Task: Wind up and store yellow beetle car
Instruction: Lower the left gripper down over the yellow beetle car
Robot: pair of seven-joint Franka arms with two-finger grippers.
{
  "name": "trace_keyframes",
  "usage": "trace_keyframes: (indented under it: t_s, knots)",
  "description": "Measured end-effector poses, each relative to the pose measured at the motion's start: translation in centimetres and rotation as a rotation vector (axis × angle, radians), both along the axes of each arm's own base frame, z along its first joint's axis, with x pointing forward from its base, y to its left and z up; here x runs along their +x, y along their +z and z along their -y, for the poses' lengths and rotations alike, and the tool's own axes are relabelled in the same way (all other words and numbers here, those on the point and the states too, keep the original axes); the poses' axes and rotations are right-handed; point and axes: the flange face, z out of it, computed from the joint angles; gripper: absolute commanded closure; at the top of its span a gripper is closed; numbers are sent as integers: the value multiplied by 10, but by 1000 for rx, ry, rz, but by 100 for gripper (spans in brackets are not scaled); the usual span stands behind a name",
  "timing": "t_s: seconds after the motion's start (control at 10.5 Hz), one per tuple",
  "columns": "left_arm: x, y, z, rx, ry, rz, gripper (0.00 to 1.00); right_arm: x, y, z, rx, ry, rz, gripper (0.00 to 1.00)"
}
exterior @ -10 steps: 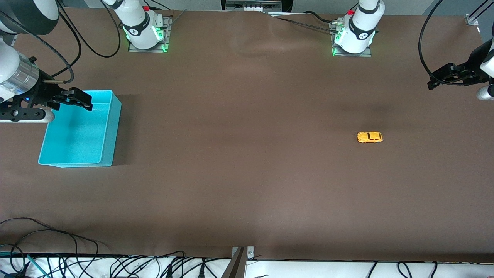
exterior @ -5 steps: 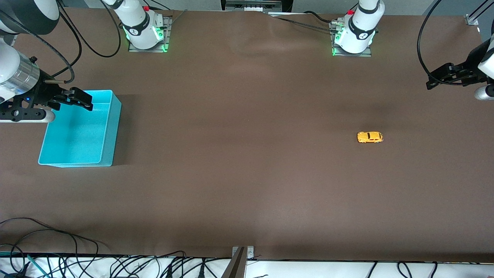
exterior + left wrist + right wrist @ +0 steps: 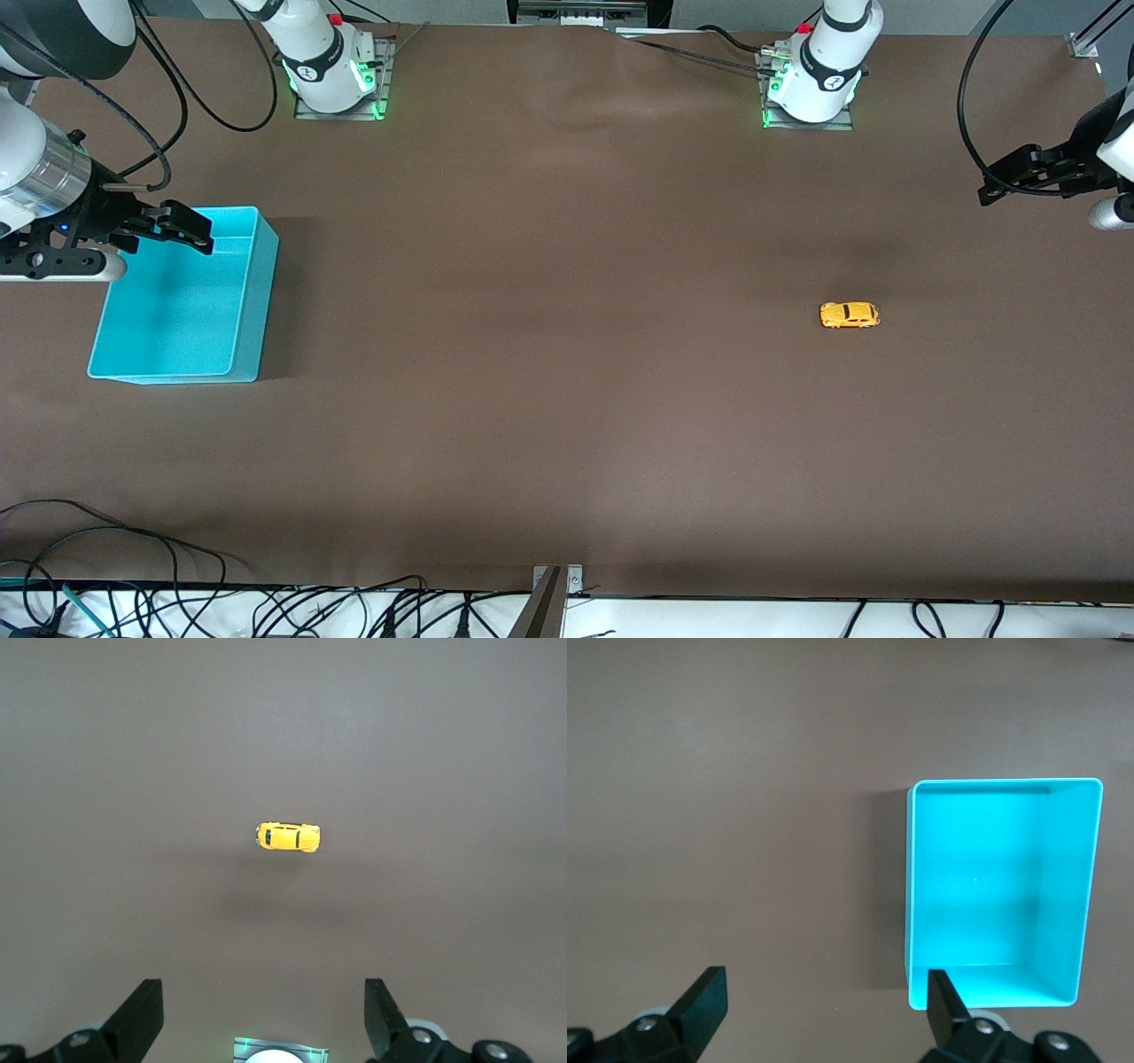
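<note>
While both arms hover, left gripper [image 3: 263,1014] wide over table — right gripper [image 3: 819,1005] wide, by bin [image 3: 1090,895].

You've got 1 yellow beetle car [image 3: 850,315] [image 3: 289,837] on the brown table, toward the left arm's end, approx mid-depth btwn the bases and the front camera's edge. It's tiny, yellow-orange, w/ a rounded beetle body, dark windows and small dark wheels. It sits upright on its wheels, long axis running along the table's length. Nothing touches it; it's alone on bare tabletop, well apart from anything else.
</note>
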Motion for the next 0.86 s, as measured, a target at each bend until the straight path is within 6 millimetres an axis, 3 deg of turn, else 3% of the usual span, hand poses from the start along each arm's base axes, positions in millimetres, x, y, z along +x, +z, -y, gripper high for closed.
trace_keyframes:
  t_s: [0.1, 0.38, 0.86]
  knots:
    - [2, -8, -2, 0, 3, -14, 0, 0, 0, 0, 0, 0, 0, 0]
    - [26, -84, -14, -2, 24, -50, 0, 0, 0, 0, 0, 0, 0, 0]
    - [32, -156, -29, -3, 43, -5, 0, 0, 0, -2, 0, 3, 0, 0]
